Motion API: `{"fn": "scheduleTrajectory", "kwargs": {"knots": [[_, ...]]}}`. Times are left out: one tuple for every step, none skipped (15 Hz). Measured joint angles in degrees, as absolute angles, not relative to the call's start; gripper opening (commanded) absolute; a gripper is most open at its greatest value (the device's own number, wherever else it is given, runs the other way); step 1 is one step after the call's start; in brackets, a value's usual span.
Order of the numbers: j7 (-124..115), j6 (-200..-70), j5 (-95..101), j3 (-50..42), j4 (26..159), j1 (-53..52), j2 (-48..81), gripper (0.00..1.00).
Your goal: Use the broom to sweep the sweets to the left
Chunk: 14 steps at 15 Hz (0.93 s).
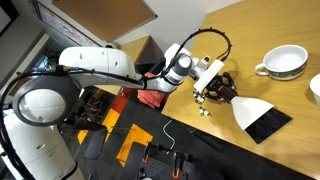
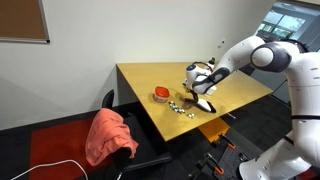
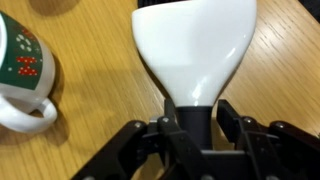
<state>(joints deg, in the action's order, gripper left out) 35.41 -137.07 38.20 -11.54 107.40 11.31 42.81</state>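
Note:
The broom (image 1: 252, 112) lies on the wooden table, its white fan body ending in a black bristle edge. It also shows in the other exterior view (image 2: 206, 103) and fills the wrist view (image 3: 195, 45). My gripper (image 1: 216, 87) (image 2: 203, 86) (image 3: 192, 115) is opening around the broom's black handle, one finger on each side of it. The sweets (image 1: 205, 110) (image 2: 181, 105) are small wrapped candies scattered on the table just beside the gripper and the handle. They are out of the wrist view.
A white cup with a decorated green band (image 1: 283, 62) stands beyond the broom; a plain white item (image 3: 20, 65) sits beside it. A red-lidded tub is next to the sweets. A red cloth (image 2: 108, 135) hangs on a chair by the table edge (image 2: 140, 110).

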Motion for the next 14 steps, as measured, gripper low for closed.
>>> {"fn": "scheduleTrajectory", "kwargs": {"knots": [[35.42,-137.09,38.56,-11.48,107.22,11.19,42.58,0.88],[35.44,-137.27,39.36,-11.37,107.22,11.06,42.00,0.97],[35.46,-137.30,40.11,-11.23,107.34,10.92,41.12,1.00],[35.54,-137.46,41.01,-11.08,107.72,10.74,39.87,1.00],[35.78,-137.64,41.95,-10.81,108.40,10.65,38.27,1.00],[36.33,-137.66,42.60,-10.37,109.51,10.65,36.19,1.00],[37.74,-137.67,42.69,-9.80,110.89,10.74,33.86,1.00],[39.35,-137.75,42.63,-9.07,112.52,10.91,31.30,1.00],[41.27,-138.01,41.72,-8.00,114.40,11.40,28.59,1.00],[43.44,-138.20,39.90,-6.75,116.35,12.02,25.87,1.00],[45.27,-138.21,37.43,-5.73,118.13,12.51,23.46,1.00],[47.13,-138.21,34.59,-4.99,119.81,12.85,21.23,1.00],[48.53,-138.20,31.74,-4.63,121.25,12.94,19.28,1.00],[49.53,-138.16,29.13,-4.48,122.41,12.94,17.70,1.00]]}}
